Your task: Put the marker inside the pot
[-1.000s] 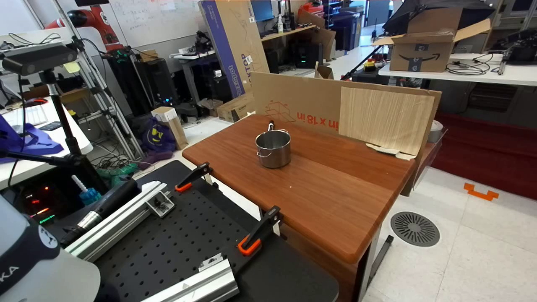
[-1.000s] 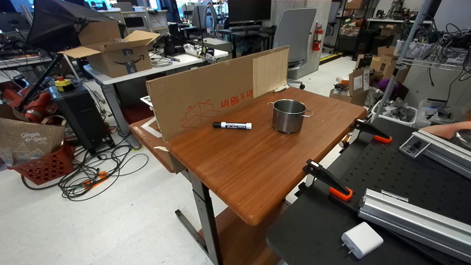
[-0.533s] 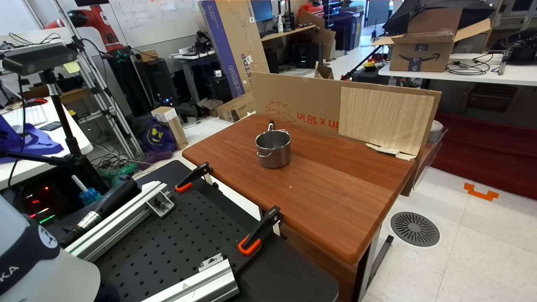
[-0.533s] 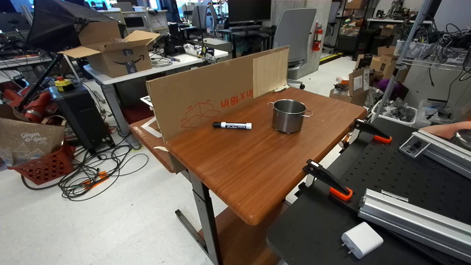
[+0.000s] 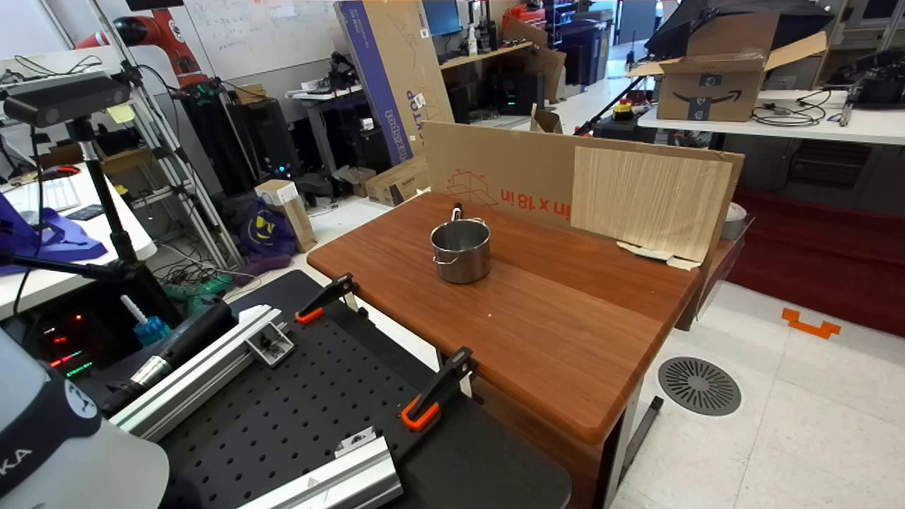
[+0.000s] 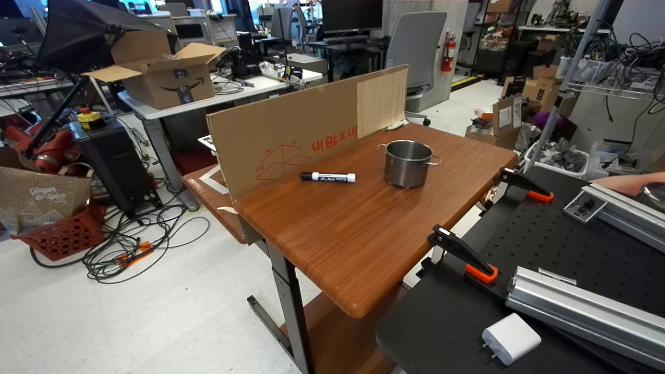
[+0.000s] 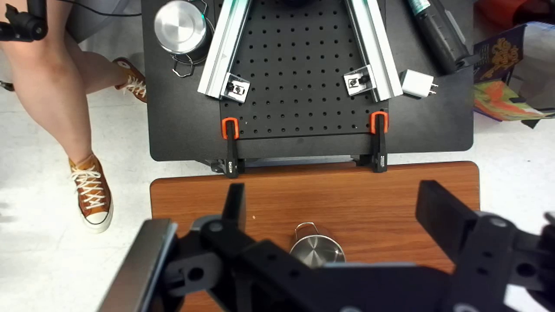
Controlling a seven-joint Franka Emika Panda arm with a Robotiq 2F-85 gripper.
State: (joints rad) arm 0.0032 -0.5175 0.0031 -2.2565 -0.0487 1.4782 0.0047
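Note:
The silver pot [image 5: 463, 265] stands upright on the brown table [image 5: 565, 332], and also shows in an exterior view [image 6: 405, 170]. The marker [image 6: 328, 177], white with a black cap, lies on the table beside the pot, near the cardboard. In an exterior view the marker [image 5: 457, 211] is partly hidden behind the pot. In the wrist view my gripper [image 7: 333, 185] is open and empty, its fingers wide apart, high above the table. The pot [image 7: 315, 250] shows between the fingers, partly covered by the gripper body. The marker does not show in the wrist view. The gripper is out of both exterior views.
A cardboard sheet [image 6: 291, 130] stands upright along the table's far edge. Black clamps [image 5: 438, 389] stick up at the far edge of the black base plate [image 7: 299, 86]. Another metal pot [image 7: 180, 27] and a white charger [image 7: 417, 83] rest on the base. A person's leg [image 7: 56, 78] is beside it.

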